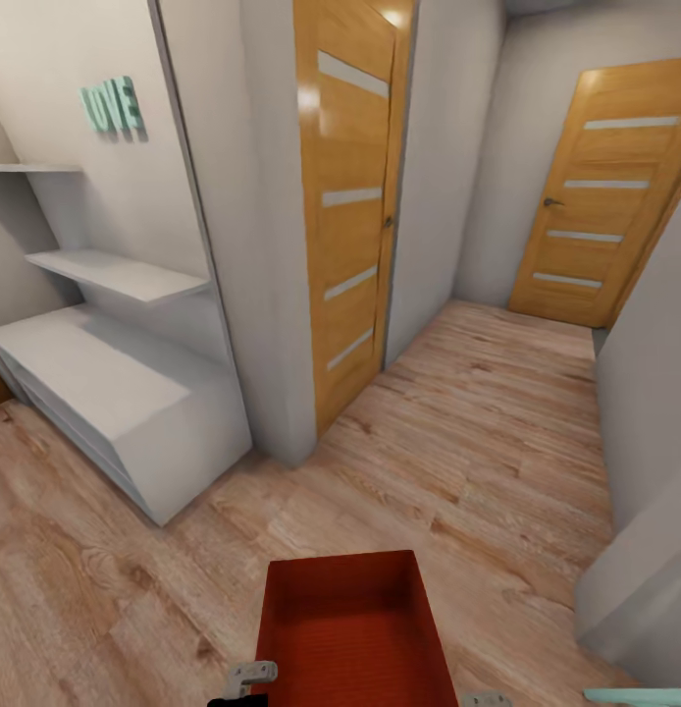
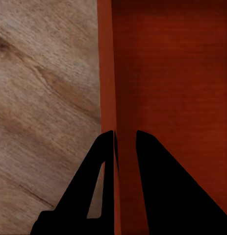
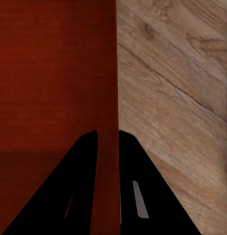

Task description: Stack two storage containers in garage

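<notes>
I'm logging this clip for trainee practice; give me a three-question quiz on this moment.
1. True or false: the orange-red ribbed plastic container is carried over dark grey concrete.
2. What does the left gripper clamp? A) a container wall B) a door handle C) nothing
3. Fill in: the right gripper is shut on the container's ____.

Key: 1 false, it is over light wood plank floor; 2 A; 3 wall.

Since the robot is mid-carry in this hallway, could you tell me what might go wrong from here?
1. Each hand, left and right, pinches only a thin wall of the orange-red ribbed plastic bin; it could slip or flex.
2. The white wall corner and grey wall narrow the passage; the bin might clip them.
</notes>
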